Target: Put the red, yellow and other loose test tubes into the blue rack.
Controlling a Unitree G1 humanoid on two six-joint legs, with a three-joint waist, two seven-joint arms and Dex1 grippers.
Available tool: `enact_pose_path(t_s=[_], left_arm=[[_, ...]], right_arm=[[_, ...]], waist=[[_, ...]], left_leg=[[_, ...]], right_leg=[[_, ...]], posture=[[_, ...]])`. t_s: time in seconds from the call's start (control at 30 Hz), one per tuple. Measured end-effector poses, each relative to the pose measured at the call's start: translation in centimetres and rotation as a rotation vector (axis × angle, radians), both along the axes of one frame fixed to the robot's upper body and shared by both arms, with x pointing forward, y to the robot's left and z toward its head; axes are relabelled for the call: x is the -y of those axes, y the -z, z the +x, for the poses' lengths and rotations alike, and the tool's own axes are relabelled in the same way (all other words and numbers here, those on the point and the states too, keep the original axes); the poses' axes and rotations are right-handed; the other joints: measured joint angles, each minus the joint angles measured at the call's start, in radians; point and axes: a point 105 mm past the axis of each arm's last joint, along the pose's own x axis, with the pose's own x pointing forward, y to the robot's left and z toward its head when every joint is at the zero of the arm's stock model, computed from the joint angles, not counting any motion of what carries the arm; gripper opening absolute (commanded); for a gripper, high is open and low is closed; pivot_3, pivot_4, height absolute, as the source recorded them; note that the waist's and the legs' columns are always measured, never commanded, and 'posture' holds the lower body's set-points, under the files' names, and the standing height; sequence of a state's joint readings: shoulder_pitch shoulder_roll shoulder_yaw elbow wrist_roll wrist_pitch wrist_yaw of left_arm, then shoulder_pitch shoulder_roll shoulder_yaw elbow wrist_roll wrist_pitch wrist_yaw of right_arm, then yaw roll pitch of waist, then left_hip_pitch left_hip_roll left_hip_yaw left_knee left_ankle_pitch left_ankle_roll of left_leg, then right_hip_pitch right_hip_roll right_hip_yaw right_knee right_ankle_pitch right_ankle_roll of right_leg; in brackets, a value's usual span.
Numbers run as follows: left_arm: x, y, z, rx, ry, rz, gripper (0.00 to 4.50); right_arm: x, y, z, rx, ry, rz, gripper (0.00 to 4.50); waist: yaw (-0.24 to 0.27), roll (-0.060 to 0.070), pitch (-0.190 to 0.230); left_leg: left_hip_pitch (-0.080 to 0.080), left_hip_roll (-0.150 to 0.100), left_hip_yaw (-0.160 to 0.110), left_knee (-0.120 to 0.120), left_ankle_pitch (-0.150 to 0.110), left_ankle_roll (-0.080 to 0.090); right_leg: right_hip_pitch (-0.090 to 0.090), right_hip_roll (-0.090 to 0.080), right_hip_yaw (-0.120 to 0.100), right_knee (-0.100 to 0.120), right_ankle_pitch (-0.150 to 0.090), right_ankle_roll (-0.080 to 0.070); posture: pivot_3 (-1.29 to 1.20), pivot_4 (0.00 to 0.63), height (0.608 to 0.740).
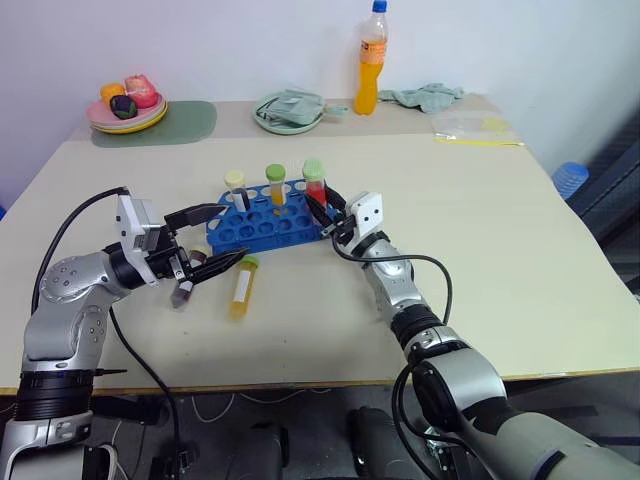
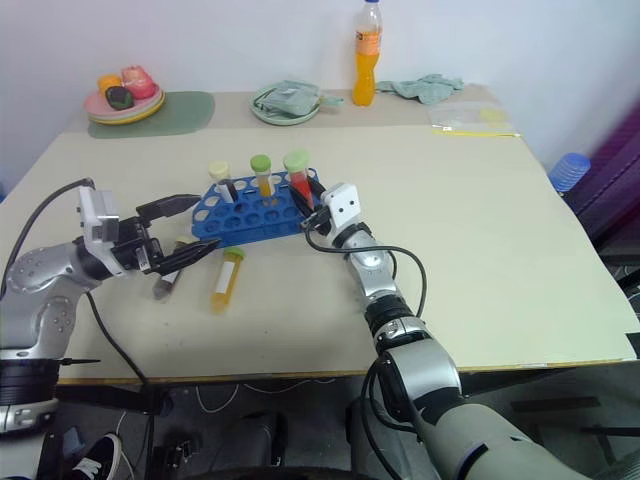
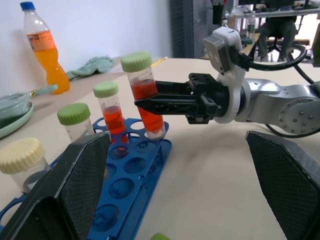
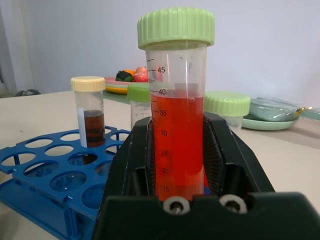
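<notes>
Tabletop; red tube [image 4: 177, 135] graduations 15–45

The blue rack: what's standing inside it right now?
The blue rack holds a dark tube, a yellow-orange tube and a red tube. The other red tube, gripped by the right gripper, sits at its end; its tip is visible.

Red tube's [image 4: 177, 145] base (below the right fingers [image 4: 227, 150]) visible

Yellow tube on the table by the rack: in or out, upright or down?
Out and down. The yellow tube lies flat on the table beside the blue rack, cap toward it.
</notes>
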State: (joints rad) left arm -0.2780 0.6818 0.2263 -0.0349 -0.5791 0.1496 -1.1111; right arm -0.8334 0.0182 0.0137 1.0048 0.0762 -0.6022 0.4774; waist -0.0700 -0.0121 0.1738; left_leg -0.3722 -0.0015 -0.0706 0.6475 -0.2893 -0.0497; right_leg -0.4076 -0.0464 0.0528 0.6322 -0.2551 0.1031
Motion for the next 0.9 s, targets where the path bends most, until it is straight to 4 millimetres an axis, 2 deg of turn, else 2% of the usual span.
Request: enact_pose_path(t_s=[0.43, 0.87, 0.9], left_arm=[[-0.28, -0.18, -0.48, 0.003, -0.020, 0.006, 4.50], [-0.27, -0.29, -0.45, 0.007, -0.026, 0.005, 4.50], [-0.27, -0.29, -0.45, 0.007, -0.027, 0.005, 4.50]], right_arm=[[0.50, -0.09, 0.61, 0.002, 0.017, -0.052, 0.94], [-0.34, 0.30, 0.93, -0.038, 0.019, -0.040, 0.94], [-0.32, 0.40, 0.93, -0.044, 0.016, -0.038, 1.37]], waist=[[0.000, 0.000, 0.000], [-0.002, 0.000, 0.000], [-0.002, 0.000, 0.000]], left_leg=[[0.000, 0.000, -0.002, 0.000, 0.000, 0.000], [0.000, 0.000, -0.002, 0.000, 0.000, 0.000], [0.000, 0.000, -0.002, 0.000, 0.000, 0.000]], right_leg=[[0.000, 0.000, 0.000, 0.000, 0.000, 0.000], [0.000, 0.001, 0.000, 0.000, 0.000, 0.000], [0.000, 0.001, 0.000, 0.000, 0.000, 0.000]], posture=[[0.00, 0.150, 0.740], [0.00, 0.150, 0.740], [0.00, 0.150, 0.740]])
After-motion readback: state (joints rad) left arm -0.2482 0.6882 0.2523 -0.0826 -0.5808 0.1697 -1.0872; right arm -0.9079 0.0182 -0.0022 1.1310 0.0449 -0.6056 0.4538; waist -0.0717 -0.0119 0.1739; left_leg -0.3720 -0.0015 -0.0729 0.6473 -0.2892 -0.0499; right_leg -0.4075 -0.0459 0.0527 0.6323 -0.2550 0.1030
